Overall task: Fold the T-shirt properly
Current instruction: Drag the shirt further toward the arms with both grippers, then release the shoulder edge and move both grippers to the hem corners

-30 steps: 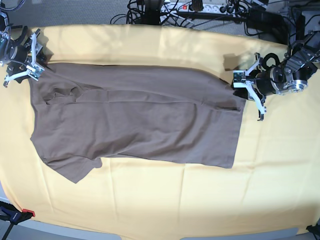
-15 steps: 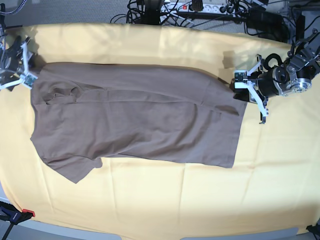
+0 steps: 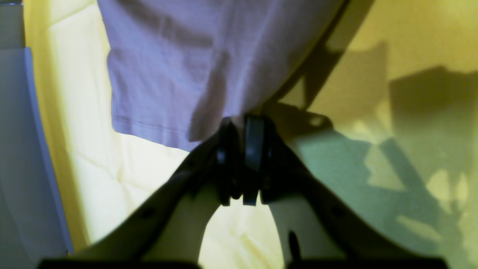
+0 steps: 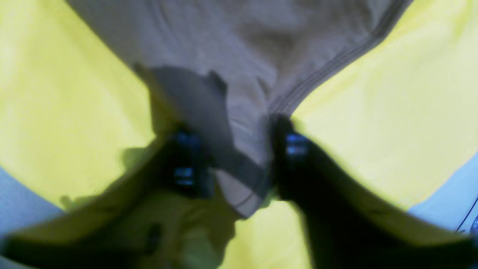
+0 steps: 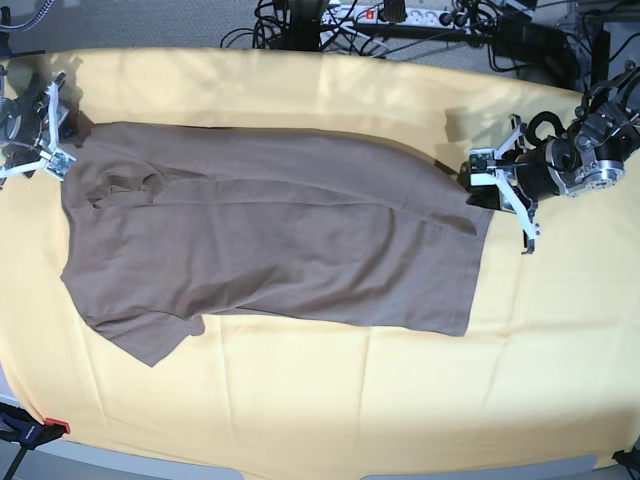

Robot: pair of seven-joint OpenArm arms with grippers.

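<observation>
Right wrist view: T-shirt [image 4: 239,74] corner blurred between right gripper [image 4: 239,157] jaws.

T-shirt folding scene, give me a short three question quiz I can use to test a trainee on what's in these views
1. True or false: the T-shirt lies spread on a yellow cloth.
2. Which gripper has its fingers pressed together on a corner of the shirt: A) the left gripper B) the right gripper C) neither?
3. In the right wrist view, what lies between the right gripper's fingers?

Key
1. True.
2. A. In the left wrist view its fingers meet at the shirt's edge.
3. A corner of the T-shirt, with a gap visible between the fingers; the view is too blurred to tell whether they have gripped it.
</observation>
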